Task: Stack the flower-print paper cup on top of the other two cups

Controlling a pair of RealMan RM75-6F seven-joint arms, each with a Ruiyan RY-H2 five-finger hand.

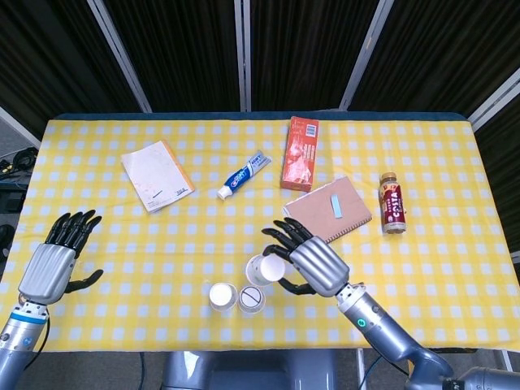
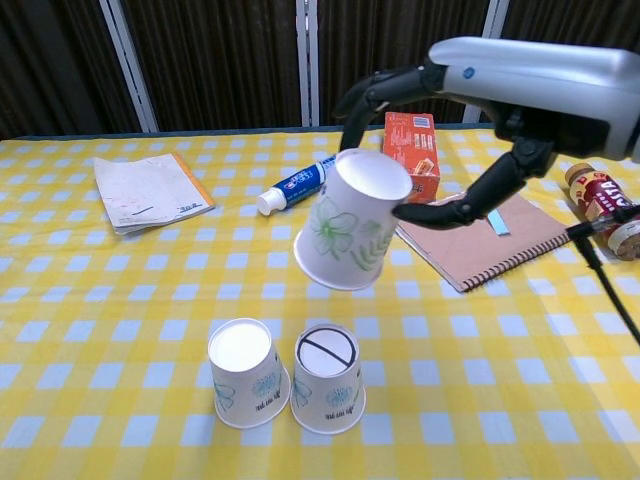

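My right hand (image 1: 313, 265) (image 2: 520, 95) holds the flower-print paper cup (image 2: 350, 234) (image 1: 264, 270) upside down and tilted, in the air just above and behind the other two cups. Those two cups, one with a plain white bottom (image 2: 245, 372) (image 1: 221, 296) and one with a black line across its bottom (image 2: 328, 379) (image 1: 251, 299), stand upside down side by side near the table's front edge. My left hand (image 1: 57, 259) hovers over the front left of the table, fingers spread, holding nothing; the chest view does not show it.
On the yellow checked tablecloth (image 1: 122, 236) lie a paper pad (image 1: 157, 175), a toothpaste tube (image 1: 243, 174), an orange box (image 1: 299, 152), a brown spiral notebook (image 1: 329, 211) and a bottle (image 1: 392, 202), all behind the cups.
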